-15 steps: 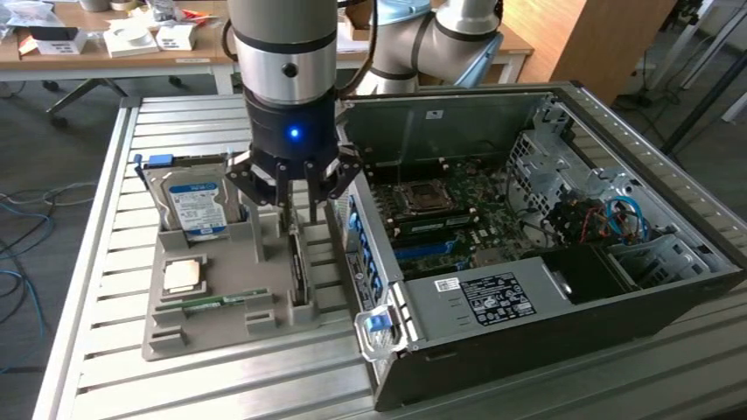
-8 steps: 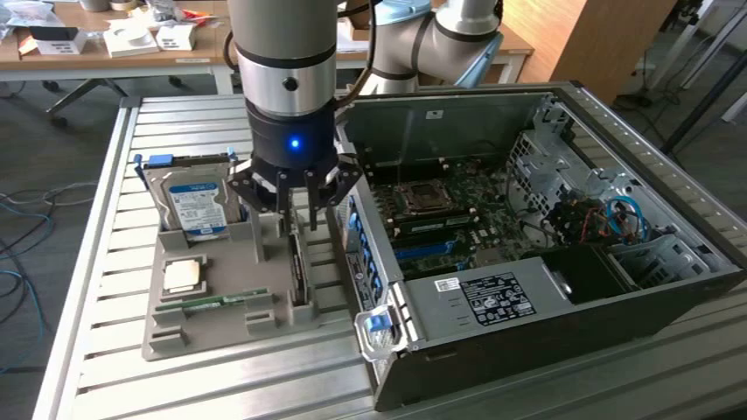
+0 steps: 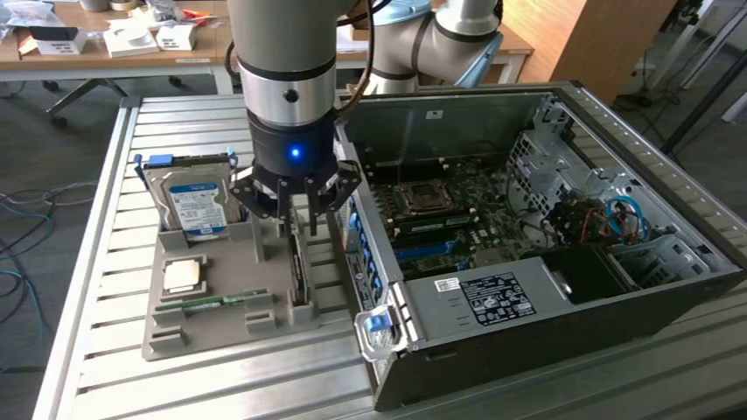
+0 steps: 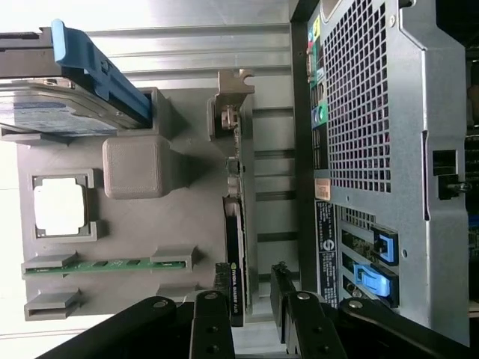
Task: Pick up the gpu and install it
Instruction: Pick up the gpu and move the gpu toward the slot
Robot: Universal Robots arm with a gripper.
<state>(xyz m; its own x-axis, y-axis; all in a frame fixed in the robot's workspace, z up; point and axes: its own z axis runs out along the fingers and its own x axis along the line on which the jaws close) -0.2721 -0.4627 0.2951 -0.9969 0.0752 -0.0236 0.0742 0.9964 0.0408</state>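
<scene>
Silver arm (image 3: 286, 52) vertical, gripper (image 4: 251, 268) spread astride gpu (image 4: 235, 288)

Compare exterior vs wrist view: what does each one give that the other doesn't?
Exterior view adds: the motherboard inside the open case, and the arm above the gray tray. Wrist view adds: the case's perforated rear panel. Shared: the gpu standing on edge in the tray, the hard drive, the memory stick, and the open gripper straddling the gpu.
</scene>
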